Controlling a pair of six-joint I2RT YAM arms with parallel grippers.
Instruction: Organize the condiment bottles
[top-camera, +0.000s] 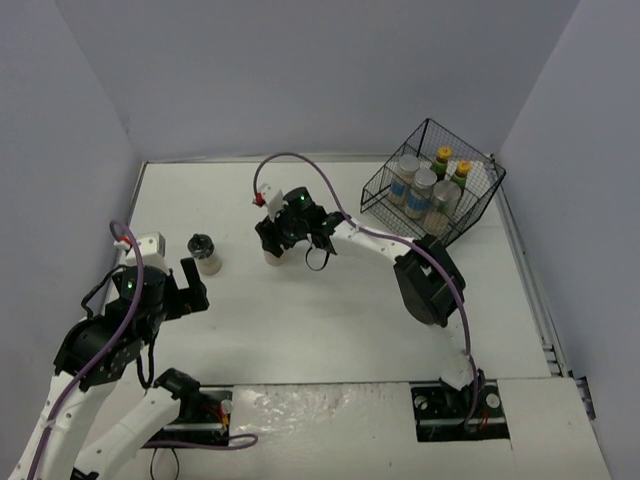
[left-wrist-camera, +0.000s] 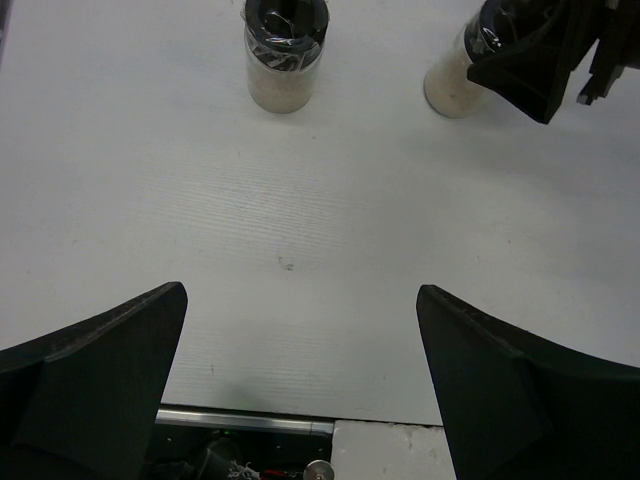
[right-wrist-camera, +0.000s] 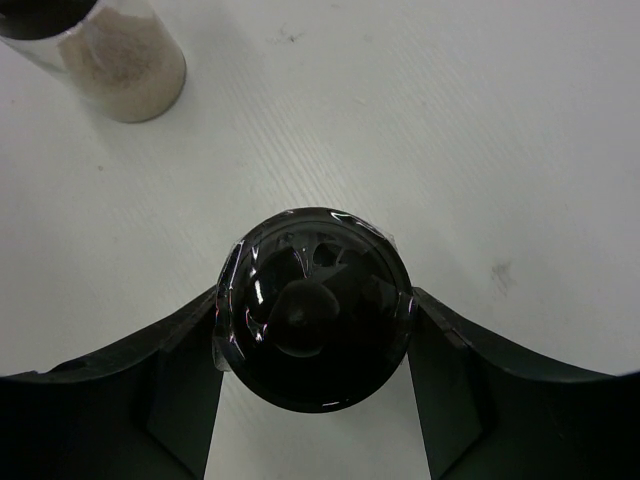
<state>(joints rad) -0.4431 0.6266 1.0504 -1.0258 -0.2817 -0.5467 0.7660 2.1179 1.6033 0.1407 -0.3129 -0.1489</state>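
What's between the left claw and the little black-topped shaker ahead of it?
Nothing. The left wrist view shows only bare white table between the open left gripper and the shaker. The second shaker, gripped by the right gripper, stands off to the side.
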